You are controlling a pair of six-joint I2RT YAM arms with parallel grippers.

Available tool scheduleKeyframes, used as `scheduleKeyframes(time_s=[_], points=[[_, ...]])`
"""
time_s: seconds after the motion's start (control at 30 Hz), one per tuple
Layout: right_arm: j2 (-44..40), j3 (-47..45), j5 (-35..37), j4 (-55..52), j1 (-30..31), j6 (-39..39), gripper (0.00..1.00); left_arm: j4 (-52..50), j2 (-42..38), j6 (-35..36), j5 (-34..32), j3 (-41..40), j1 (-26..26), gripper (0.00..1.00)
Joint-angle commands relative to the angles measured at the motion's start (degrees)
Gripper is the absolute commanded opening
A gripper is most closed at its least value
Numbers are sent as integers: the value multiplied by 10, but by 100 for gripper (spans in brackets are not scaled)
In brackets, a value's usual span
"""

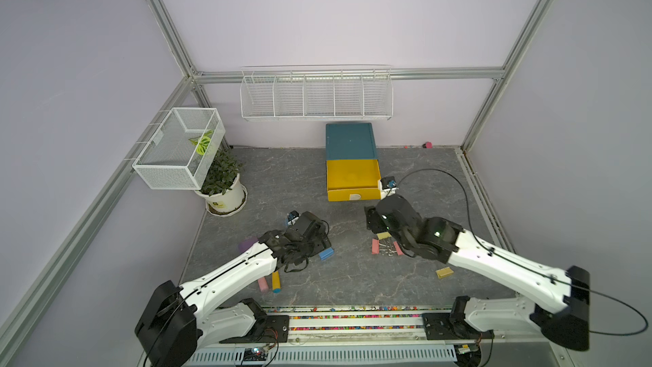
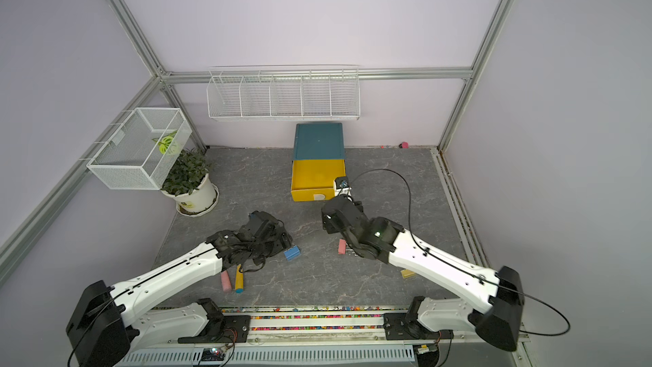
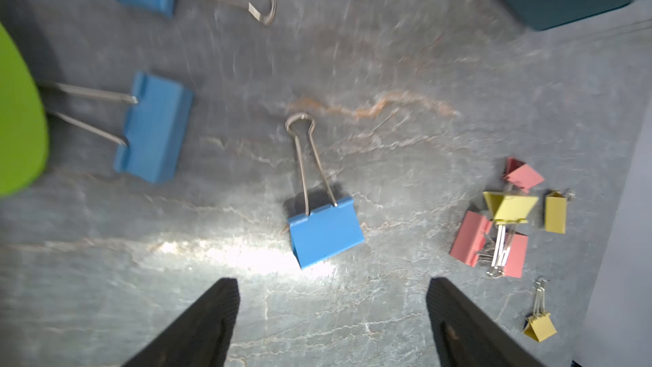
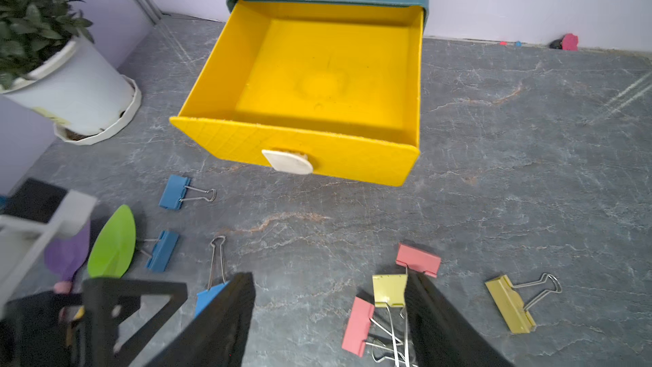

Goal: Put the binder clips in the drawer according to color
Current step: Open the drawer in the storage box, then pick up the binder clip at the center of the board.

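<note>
R fingers point(image 4: 444, 330) cropped, blue clip point(image 4: 208, 300) part hidden

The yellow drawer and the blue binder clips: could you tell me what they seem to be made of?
Yellow drawer: probably moulded plastic, smooth and semi-gloss, with a moulded bump in its floor. Blue binder clips: likely painted sheet metal, matte and crisply folded, with bare shiny wire handles.

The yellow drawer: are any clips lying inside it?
No, the pulled-out yellow drawer shows only its bare yellow floor, with nothing lying in it.
</note>
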Motion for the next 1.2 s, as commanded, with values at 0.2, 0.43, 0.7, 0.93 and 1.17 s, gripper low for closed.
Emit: scheduleKeyframes(time_s=[0.2, 0.43, 0.7, 0.93, 1.17], points=[[-192, -146, -93, 39, 0, -93, 83, 12, 122, -82, 6, 28, -28, 94], [-222, -172, -111, 27, 0, -74, 84, 31, 164, -91, 9, 39, -29, 95], [-214, -175, -104, 31, -1, -70, 83, 19, 209, -92, -7, 64, -31, 91], [-215, -183, -99, 35, 0, -60, 82, 18, 207, -95, -19, 64, -32, 81], [-211, -186, -96, 35, 0, -55, 80, 30, 230, -98, -12, 69, -38, 72]])
